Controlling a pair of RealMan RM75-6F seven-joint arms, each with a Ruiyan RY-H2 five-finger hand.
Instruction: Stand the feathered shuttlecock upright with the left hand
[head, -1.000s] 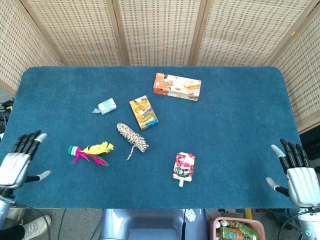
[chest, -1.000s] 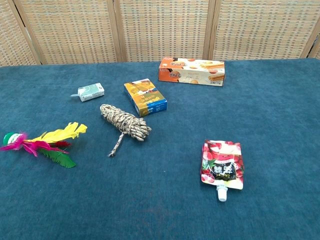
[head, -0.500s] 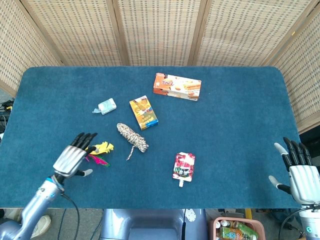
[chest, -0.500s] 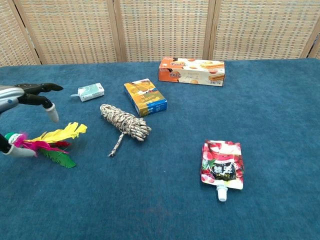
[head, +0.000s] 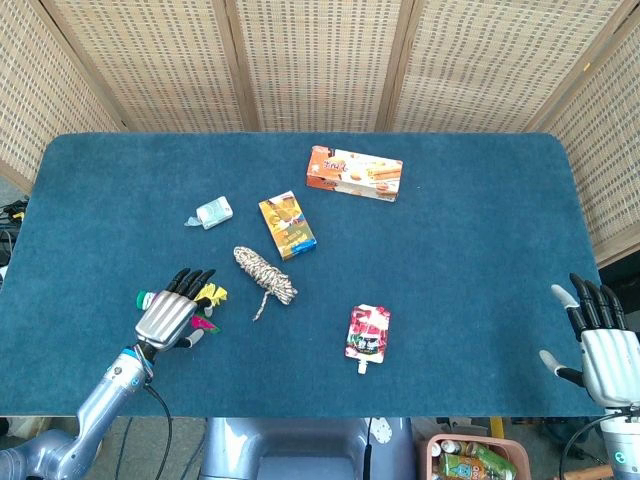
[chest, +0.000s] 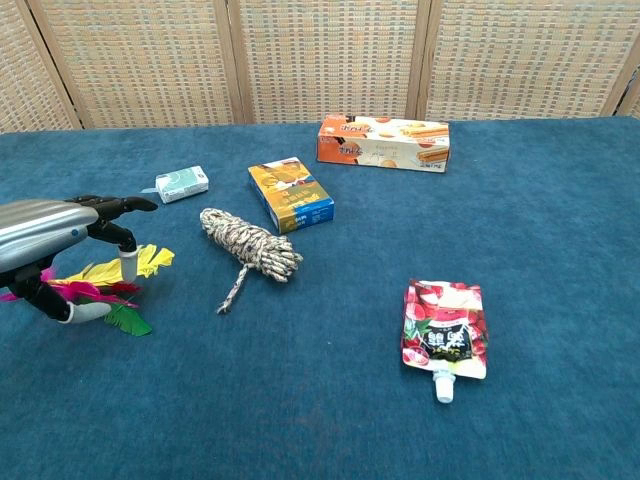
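Reaching in from the desk edge, the left hand (chest: 50, 235) now is low and partly closed around the feathered shuttlecock (chest: 105, 275), lying flat beneath it; best pinch near its base.

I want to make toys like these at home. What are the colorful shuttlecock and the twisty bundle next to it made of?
The shuttlecock looks like dyed feathers, yellow, pink and green, soft and wispy at the edges, fixed to a small green base that may be plastic or rubber. The bundle looks like twisted rope, probably cotton or a similar fibre: speckled beige and brown strands with a matte, fuzzy surface and a loose tail.
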